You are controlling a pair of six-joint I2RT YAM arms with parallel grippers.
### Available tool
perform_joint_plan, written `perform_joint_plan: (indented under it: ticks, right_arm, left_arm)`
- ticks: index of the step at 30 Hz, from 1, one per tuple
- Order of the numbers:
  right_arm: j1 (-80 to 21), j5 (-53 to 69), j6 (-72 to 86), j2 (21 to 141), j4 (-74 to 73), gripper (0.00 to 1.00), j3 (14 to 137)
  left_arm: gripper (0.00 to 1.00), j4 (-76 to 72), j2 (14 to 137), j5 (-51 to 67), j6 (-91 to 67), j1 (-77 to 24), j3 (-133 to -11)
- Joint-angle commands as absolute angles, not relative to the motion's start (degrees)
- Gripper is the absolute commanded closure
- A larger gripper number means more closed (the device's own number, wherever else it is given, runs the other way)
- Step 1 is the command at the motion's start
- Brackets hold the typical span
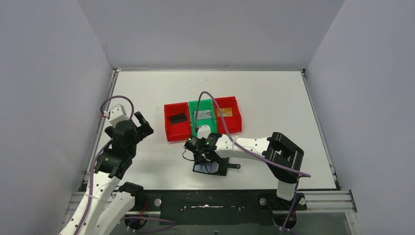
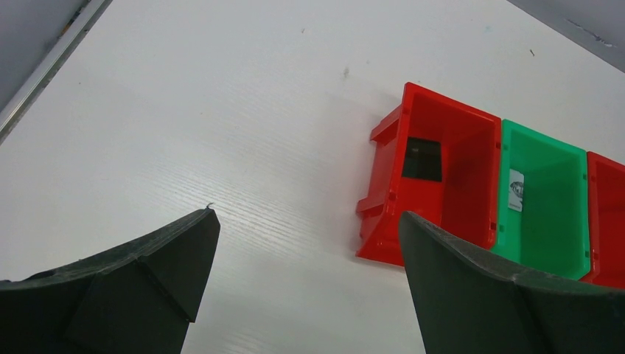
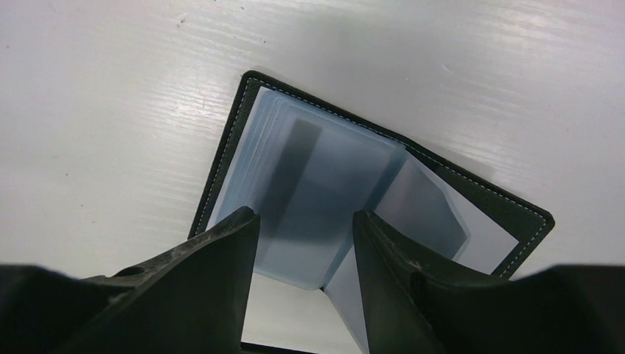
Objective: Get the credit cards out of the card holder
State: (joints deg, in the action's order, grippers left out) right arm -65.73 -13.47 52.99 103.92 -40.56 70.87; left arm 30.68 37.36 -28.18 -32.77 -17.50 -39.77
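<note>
Black card holder [image 3: 332,184] lies open, blue-grey pockets fanned, on the white table [image 1: 274,103] near its front edge, just before the bins [image 1: 177,136], with broad room on its right. Right gripper [image 3: 306,217] hovers over it, fingers half-parted, unclenched; left gripper [image 2: 308,215], well apart, gapes released.

Card holder under the right gripper, three bins beyond it.

The card holder [image 3: 324,169] lies open on the tabletop [image 1: 274,98] directly beneath the right gripper [image 3: 306,221], its pockets spreading out to both sides of that gripper. Just beyond the same gripper stands a row of bins touching side by side: the left bin [image 1: 171,133], the middle bin [image 1: 192,122] and the right bin [image 1: 235,125], each with one of the cards [image 1: 177,118] lying inside. The left gripper [image 1: 143,123] hangs well off to the left, with the bins ahead of it and to its right.
</note>
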Motion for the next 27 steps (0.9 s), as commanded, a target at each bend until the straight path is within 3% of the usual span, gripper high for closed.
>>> perform_joint_plan:
  ticks: [1, 7, 13, 21, 27]
  right_arm:
    - [-66.2, -16.5, 54.8, 102.1, -42.0, 0.48, 71.7]
    - [-66.1, -13.9, 53.9, 103.0, -39.0, 0.40, 70.8]
    - [-65.9, -13.1, 53.7, 105.3, -38.4, 0.40, 70.5]
    - [-65.5, -13.5, 54.6, 104.7, -37.6, 0.50, 68.0]
    - [-65.1, -12.8, 54.4, 102.7, -33.7, 0.66, 64.1]
  left_arm:
    - [0.05, 28.7, 37.3, -27.8, -32.8, -17.1, -39.9]
    - [0.05, 28.7, 37.3, -27.8, -32.7, -17.2, -40.0]
    - [0.05, 28.7, 37.5, -27.6, -32.7, -17.2, -39.9]
    - [0.05, 28.7, 38.2, -27.2, -32.5, -17.2, -39.9]
    - [0.05, 28.8, 38.9, -27.0, -32.5, -17.2, -40.0]
